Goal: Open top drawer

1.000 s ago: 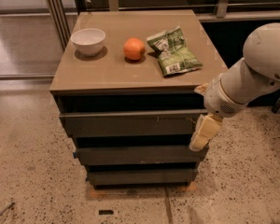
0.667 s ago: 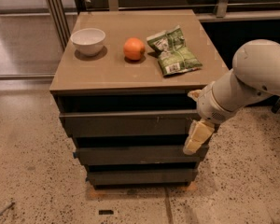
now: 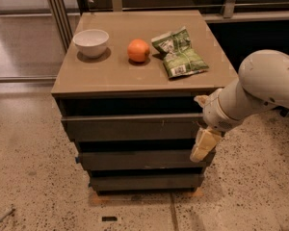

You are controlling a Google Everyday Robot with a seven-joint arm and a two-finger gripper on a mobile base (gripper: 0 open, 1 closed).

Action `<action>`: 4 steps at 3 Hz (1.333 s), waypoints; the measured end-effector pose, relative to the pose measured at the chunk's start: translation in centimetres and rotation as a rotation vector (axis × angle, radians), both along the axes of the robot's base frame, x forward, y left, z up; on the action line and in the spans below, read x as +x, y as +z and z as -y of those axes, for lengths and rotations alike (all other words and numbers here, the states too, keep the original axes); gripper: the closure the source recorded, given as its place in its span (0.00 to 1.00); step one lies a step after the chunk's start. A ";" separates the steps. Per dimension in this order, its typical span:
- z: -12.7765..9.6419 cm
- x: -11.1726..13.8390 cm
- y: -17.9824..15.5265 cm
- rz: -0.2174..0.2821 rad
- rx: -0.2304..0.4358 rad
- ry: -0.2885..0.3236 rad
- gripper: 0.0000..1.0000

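Jaws shifted down, by top drawer's (image 3: 135,128) right end.

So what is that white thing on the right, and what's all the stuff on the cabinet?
That white shape is a robot arm. Its pale tip is the end effector, the part that grasps. It hangs at the right end of the drawer fronts, by the lower corner of the top drawer, which it is meant to open. I see nothing held in it. The one picture looks down at the cabinet's front. On the cabinet top sit a white bowl, an orange and a green snack packet.
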State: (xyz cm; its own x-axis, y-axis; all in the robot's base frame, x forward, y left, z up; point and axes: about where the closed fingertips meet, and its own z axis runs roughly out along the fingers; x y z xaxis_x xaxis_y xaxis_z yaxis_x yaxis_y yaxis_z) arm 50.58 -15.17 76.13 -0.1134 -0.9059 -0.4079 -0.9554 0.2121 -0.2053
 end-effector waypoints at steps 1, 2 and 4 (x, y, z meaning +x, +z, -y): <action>0.4 0.5 -1.0 0.046 -0.020 0.014 0.00; 0.9 1.5 -2.5 0.074 -0.045 0.024 0.00; 1.9 3.7 -6.1 0.047 -0.066 0.020 0.00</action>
